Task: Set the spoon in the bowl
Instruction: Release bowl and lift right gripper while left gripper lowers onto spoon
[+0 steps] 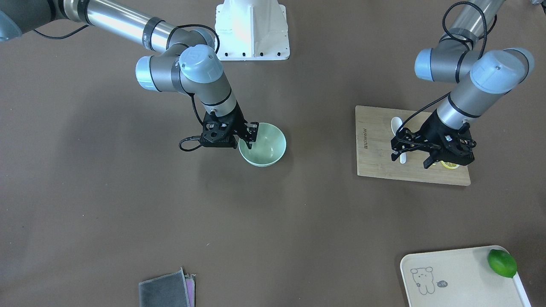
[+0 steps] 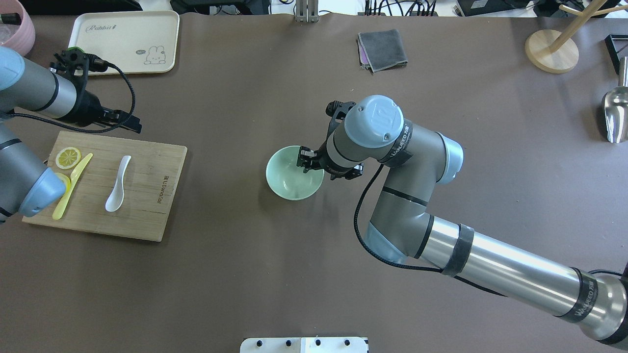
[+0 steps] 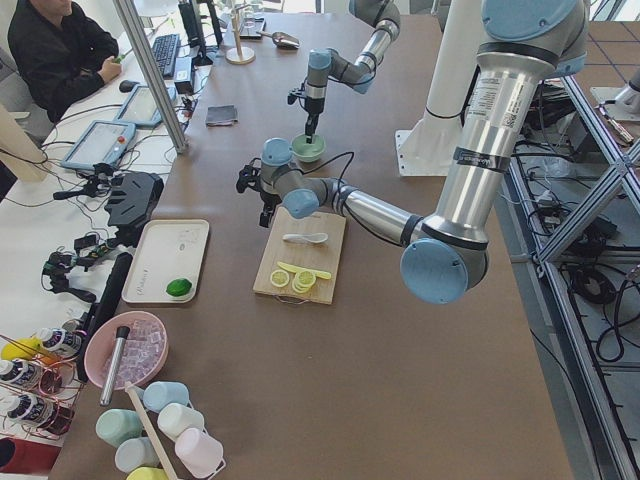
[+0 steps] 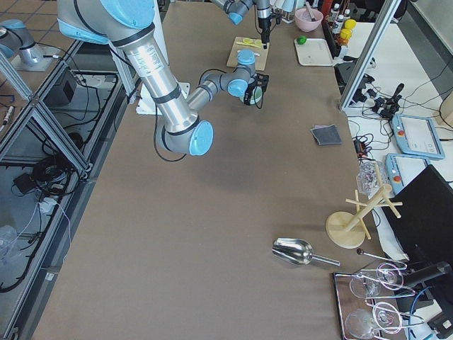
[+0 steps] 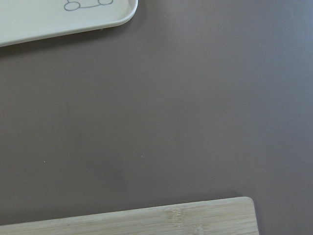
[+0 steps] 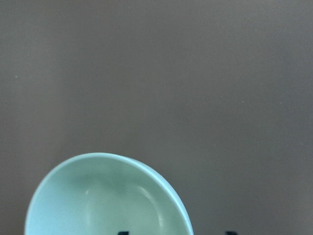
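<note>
The white spoon [image 2: 117, 184] lies on the wooden cutting board [image 2: 147, 196], scoop towards the robot; in the front view the spoon [image 1: 396, 125] is partly hidden under my left gripper. My left gripper [image 1: 411, 158] hangs above the board over the spoon's handle, its fingers spread and empty. The mint-green bowl [image 2: 294, 174] stands upright and empty at the table's middle. My right gripper [image 1: 251, 136] is open at the bowl's [image 1: 266, 147] near rim, one finger inside and one outside. The right wrist view shows the bowl [image 6: 107, 196] with the two fingertips far apart at the bottom edge.
A yellow knife [image 2: 72, 185] and lemon slices [image 2: 68, 157] lie on the board beside the spoon. A cream tray [image 1: 460, 277] with a lime [image 1: 502, 263] stands beyond the board. A grey cloth [image 2: 381, 49], a wooden stand [image 2: 552, 49] and a metal scoop [image 2: 615, 115] are on the far side.
</note>
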`<state>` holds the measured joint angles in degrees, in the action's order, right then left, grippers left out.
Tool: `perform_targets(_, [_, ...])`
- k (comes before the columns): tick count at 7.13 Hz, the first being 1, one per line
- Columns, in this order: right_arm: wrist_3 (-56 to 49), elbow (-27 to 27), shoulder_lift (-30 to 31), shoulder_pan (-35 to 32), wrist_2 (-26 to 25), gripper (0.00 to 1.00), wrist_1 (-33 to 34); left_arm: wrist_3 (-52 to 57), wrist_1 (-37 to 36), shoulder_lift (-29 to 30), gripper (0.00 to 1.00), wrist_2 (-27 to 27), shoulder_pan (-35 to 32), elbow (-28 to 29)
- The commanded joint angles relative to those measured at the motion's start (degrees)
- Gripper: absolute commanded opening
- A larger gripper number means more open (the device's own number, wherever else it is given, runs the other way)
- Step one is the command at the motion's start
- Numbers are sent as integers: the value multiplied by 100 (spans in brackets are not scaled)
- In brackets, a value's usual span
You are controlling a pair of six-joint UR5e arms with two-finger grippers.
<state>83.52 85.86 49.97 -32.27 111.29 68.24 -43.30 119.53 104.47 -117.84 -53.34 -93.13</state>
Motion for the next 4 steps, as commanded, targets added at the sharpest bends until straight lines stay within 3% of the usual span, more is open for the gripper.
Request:
perform_targets(1, [-54, 578, 170, -420, 507, 100, 266, -3, -166, -197, 93, 401, 157, -73])
perform_targets(4, [-545, 747, 477, -849, 778, 100, 356, -117, -105, -549, 93, 603, 630, -239])
